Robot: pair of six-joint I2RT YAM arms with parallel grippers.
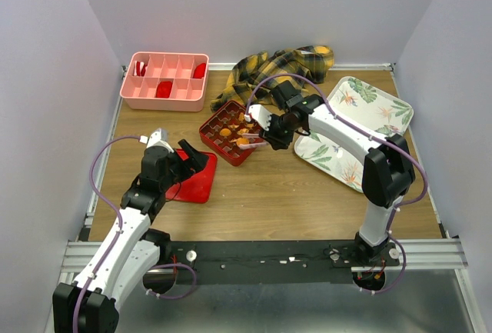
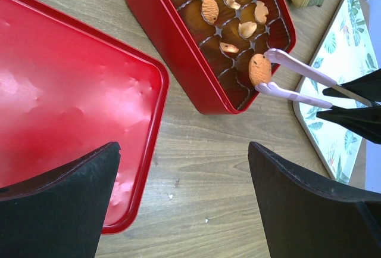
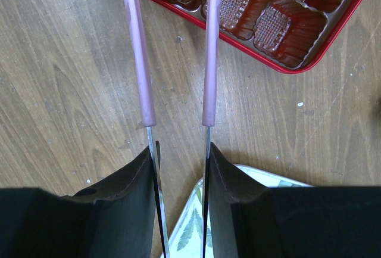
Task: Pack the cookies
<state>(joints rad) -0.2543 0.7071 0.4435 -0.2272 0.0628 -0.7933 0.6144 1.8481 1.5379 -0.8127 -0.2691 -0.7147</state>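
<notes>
**Gloss, grain and glare on the packing table**

From my remote seat, the table (image 3: 71,61) reads as matt wood grain, lightly scuffed. The red lid (image 2: 59,91) is glossy painted metal throwing back white glare. The red box (image 2: 178,55) has smooth, shiny walls. Its liner (image 3: 274,25) is clear brownish plastic, embossed with a fine grid in each cell. The tongs (image 3: 140,61) show bare metal blades in smooth lilac sleeves that look like plastic. The cookie (image 2: 259,69) looks dry, rough and speckled. The right gripper (image 3: 181,151) has matt black fingers (image 3: 238,198). The plaid cloth (image 1: 269,68) looks soft, the leaf-printed tray (image 1: 377,110) smooth, and the pink bin (image 1: 165,102) plain plastic.
</notes>
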